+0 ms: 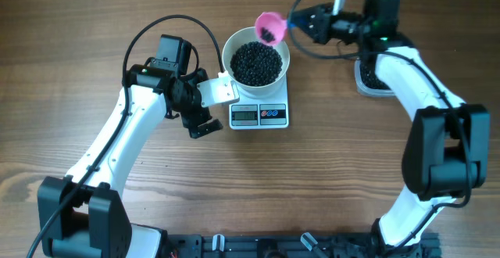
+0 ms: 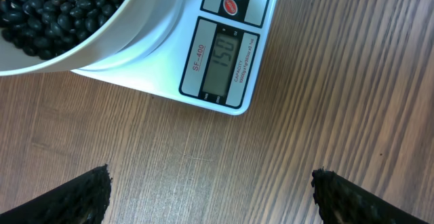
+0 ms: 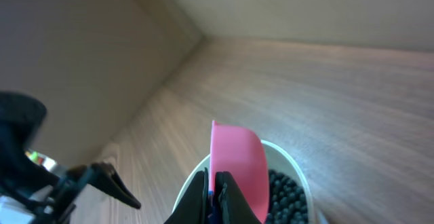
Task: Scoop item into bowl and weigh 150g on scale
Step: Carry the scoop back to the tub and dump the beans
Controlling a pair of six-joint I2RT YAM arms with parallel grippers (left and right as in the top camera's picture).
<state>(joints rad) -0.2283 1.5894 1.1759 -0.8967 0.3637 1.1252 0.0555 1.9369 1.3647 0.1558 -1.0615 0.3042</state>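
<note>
One free: left gripper (image 2: 210, 187), spread beside scale (image 1: 259, 115)
Right gripper (image 3: 215, 198): clamped on pink scoop (image 1: 269, 27) over bowl's (image 1: 233, 39) far-right rim

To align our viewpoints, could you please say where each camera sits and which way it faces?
Overhead: above the table, facing straight down; both arms, the small white rectangular digital scale and round white bowl show.
Left wrist: on the left arm, facing down at the scale; the open left hand shows.
Right wrist: on the right arm, facing left over the bowl; right hand grips a pink plastic scoop.
Overhead and left wrist share the scale and bowl.
</note>
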